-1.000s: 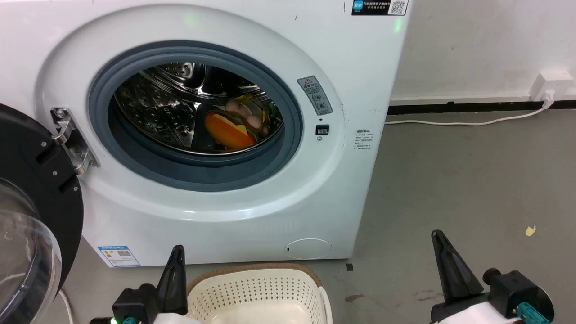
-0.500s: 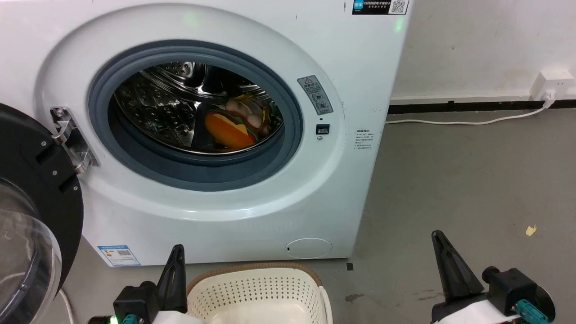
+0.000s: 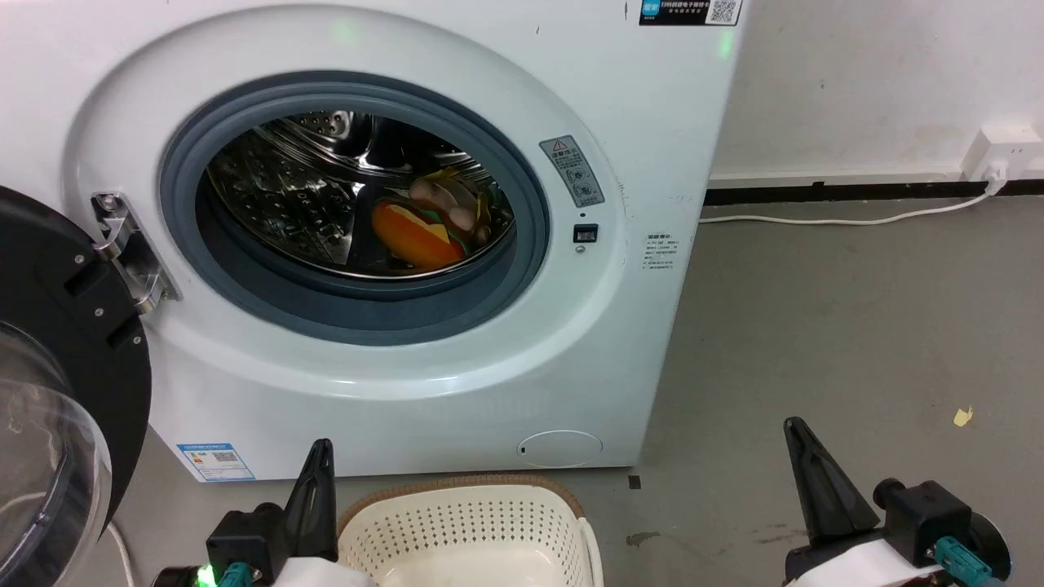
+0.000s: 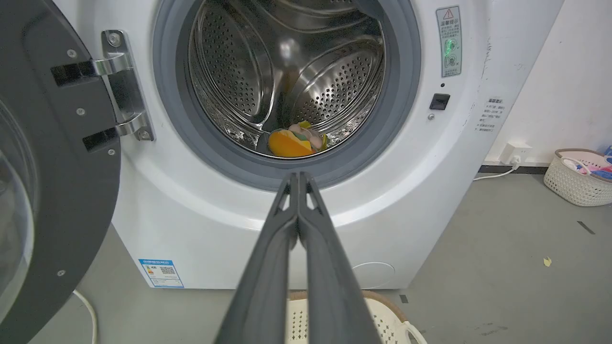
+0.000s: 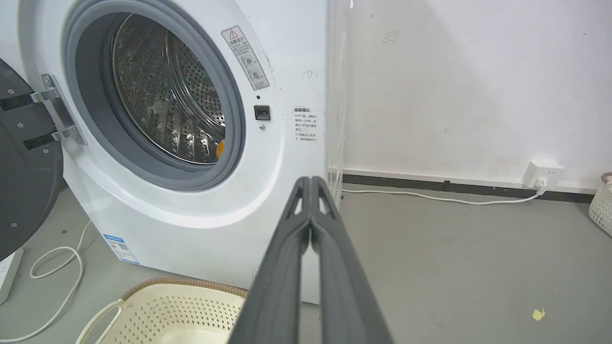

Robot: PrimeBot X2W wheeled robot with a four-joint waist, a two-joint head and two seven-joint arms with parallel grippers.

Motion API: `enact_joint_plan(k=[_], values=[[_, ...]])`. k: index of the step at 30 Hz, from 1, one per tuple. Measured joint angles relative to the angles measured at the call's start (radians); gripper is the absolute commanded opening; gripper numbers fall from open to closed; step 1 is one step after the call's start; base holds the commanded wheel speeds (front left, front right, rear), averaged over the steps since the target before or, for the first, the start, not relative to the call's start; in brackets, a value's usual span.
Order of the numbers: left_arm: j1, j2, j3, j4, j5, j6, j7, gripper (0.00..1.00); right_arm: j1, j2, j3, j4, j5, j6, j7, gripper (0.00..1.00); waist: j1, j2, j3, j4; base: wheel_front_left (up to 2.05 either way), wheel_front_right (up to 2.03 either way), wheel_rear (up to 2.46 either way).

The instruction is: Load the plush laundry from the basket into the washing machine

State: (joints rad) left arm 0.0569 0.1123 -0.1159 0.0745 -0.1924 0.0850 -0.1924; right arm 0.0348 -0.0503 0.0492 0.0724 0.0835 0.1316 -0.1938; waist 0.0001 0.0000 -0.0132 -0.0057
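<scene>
- Looking into the shiny perforated steel drum (image 3: 277,187), we see the plush laundry (image 3: 420,232) lying low at its right: an orange burger-shaped cushion with a pink doll.
- We see the white washing machine (image 3: 457,391) with a round grey rubber seal (image 3: 359,314) and its black-framed glass door (image 3: 65,342) open at left.
- Near us sits the cream perforated basket (image 3: 465,522), its rim brown and woven-looking.
- We cannot read the warning sticker (image 3: 571,171) or the blue label (image 3: 214,461).
- Left gripper (image 4: 297,175) and right gripper (image 5: 311,179) are clenched, empty.
- A white cable (image 3: 848,222) crosses the floor far right.

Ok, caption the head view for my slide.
Orange hamburger-shaped plush laundry inside white washing machine; cream perforated basket between shut left gripper and shut right gripper.
</scene>
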Motion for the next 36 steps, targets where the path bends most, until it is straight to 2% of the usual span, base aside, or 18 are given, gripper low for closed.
enact_joint_plan(k=[36], values=[[-0.016,-0.024,0.041,-0.025,0.071,-0.028,0.074,0.00,-0.006,0.000,-0.016,-0.024,-0.027,0.000,0.073,0.00,0.0000,0.0000,0.005,0.002,0.00,0.00,0.00]])
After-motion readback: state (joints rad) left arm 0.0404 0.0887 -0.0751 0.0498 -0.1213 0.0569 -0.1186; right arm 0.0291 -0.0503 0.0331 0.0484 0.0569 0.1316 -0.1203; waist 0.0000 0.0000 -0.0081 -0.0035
